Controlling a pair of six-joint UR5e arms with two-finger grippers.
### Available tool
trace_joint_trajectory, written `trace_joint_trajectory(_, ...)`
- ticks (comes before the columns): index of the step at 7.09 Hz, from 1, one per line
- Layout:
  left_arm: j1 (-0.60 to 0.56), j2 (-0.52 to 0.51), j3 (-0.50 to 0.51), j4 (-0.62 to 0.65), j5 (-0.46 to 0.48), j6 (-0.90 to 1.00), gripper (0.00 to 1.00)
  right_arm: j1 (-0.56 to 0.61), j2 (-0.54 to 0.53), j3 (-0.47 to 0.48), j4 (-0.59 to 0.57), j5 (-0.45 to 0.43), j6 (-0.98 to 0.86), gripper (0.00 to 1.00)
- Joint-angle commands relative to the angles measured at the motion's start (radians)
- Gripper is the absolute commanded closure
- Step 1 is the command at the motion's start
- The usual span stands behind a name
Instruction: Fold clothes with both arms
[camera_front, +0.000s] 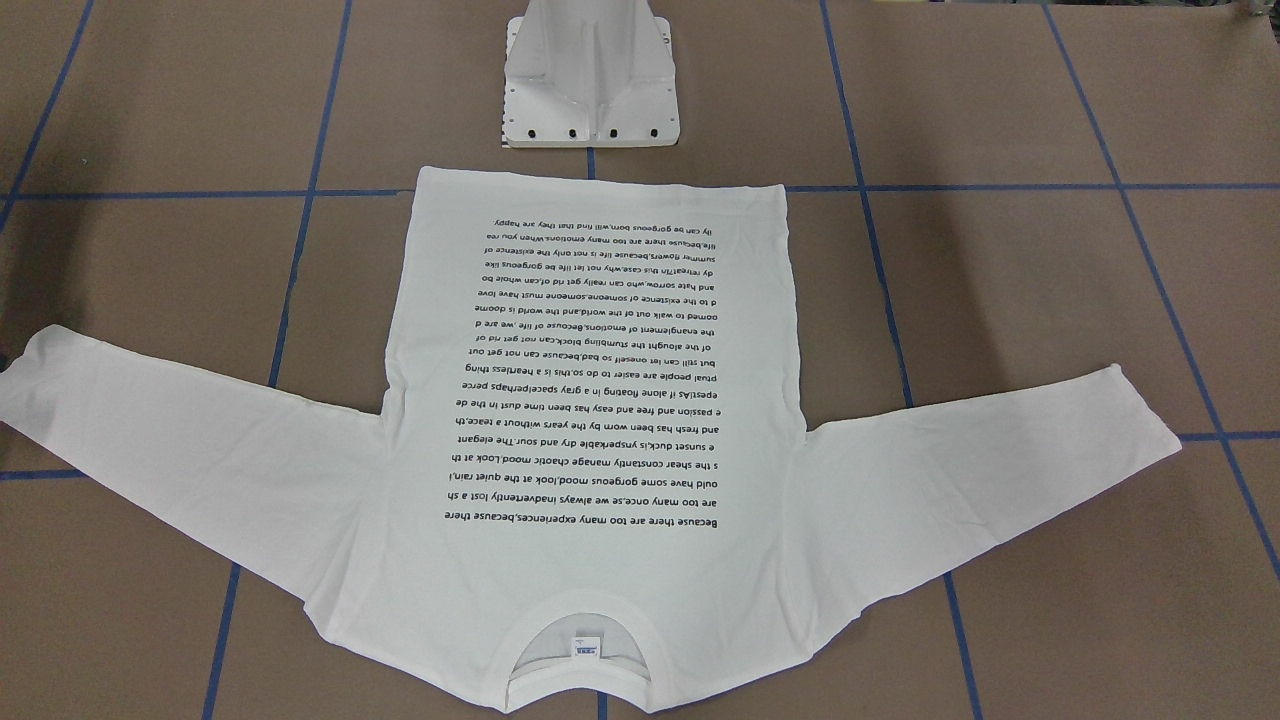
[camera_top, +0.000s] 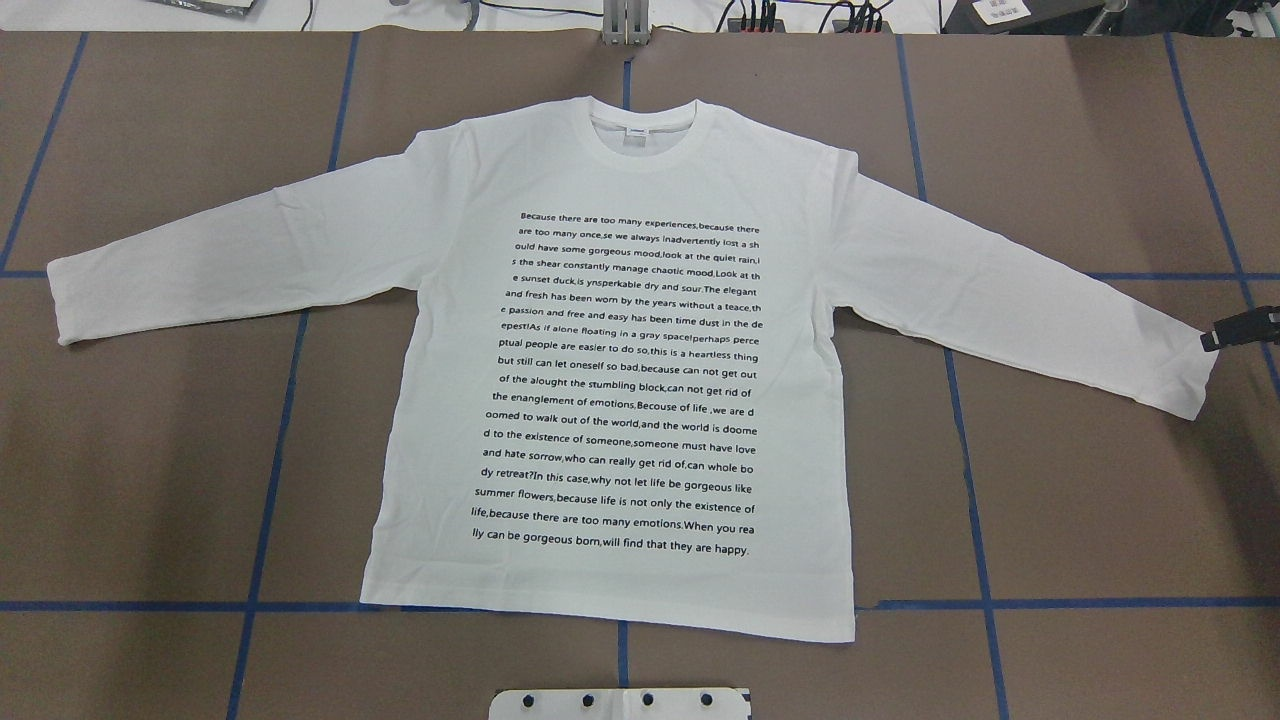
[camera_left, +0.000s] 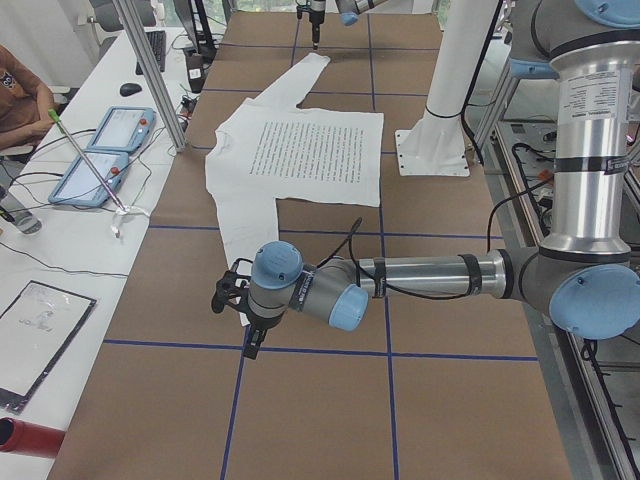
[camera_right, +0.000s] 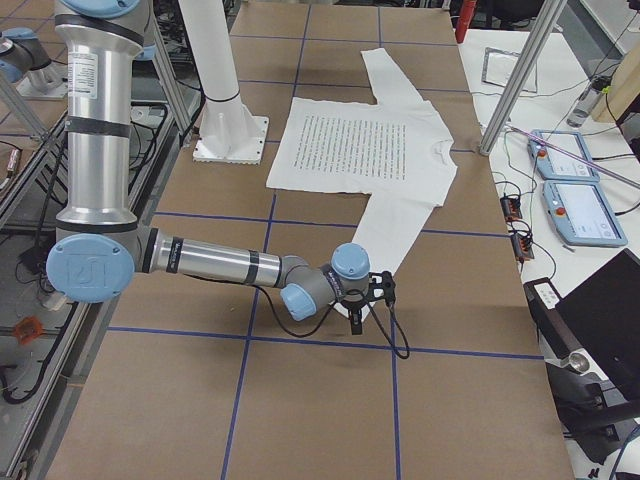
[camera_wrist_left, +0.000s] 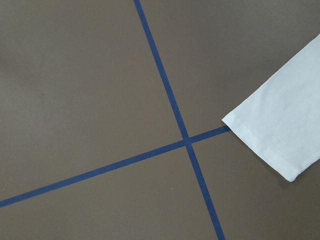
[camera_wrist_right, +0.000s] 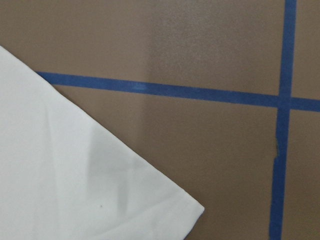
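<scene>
I judge the fold unstarted: left tool (camera_left: 251, 340) and right tool (camera_right: 356, 319) hang just outboard of the cuffs (camera_wrist_left: 260, 145) of the T-shirt (camera_top: 620, 400), both open, and next each must pinch its cuff.

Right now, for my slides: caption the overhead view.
White long-sleeved T-shirt spread flat, print up, on taped table; right gripper near one cuff.
</scene>
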Motion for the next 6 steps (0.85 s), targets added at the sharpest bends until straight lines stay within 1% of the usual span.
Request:
trace_joint_trajectory(1, -0.001, 0.014, 0.016, -0.048, -0.001, 0.002, 0.01, -0.021, 0.034, -0.041, -0.003, 0.004, 0.003, 0.00)
trace_joint_trajectory(5, -0.001, 0.014, 0.017, -0.049, -0.004, 0.006, 0.01, -0.055, 0.033, -0.068, -0.008, 0.002, 0.006, 0.00)
trace_joint_trajectory(6, -0.001, 0.014, 0.016, -0.049, -0.004, 0.005, 0.01, -0.062, 0.033, -0.069, -0.020, 0.002, 0.009, 0.06)
